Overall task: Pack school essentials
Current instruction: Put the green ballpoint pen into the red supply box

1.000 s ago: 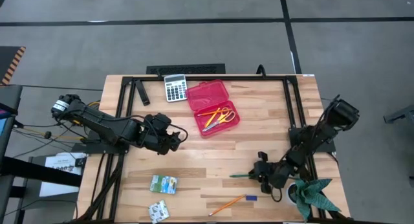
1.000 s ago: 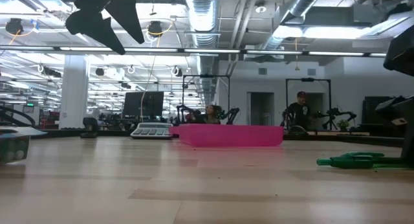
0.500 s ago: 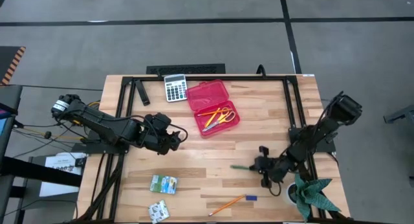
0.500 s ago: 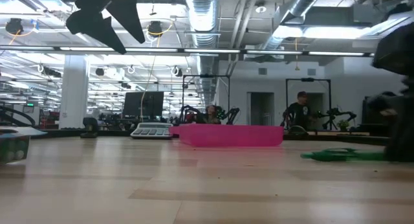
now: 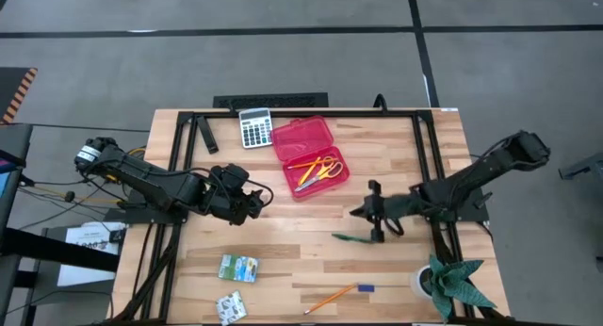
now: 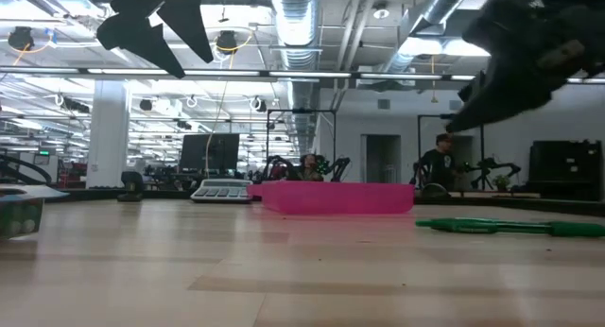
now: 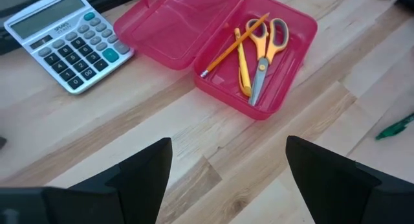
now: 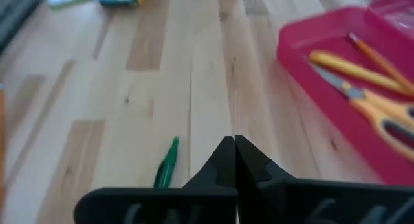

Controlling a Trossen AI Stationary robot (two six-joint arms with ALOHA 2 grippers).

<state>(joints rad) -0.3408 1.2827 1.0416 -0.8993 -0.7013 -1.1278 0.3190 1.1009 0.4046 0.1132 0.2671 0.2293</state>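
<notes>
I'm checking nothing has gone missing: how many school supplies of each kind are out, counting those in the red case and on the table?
Scissors: 1
Pens and pencils: 4
Printed packets: 2
Blue piece: 1
Total: 8

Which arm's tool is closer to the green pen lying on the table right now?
The right. The right tool hangs shut, just above and beside the green pen, not holding it. The left tool waits open, well off across the table, beyond the red case.

We see a pale wooden table with matt planks; on it, a glossy translucent red plastic case beside a grey plastic calculator.
</notes>
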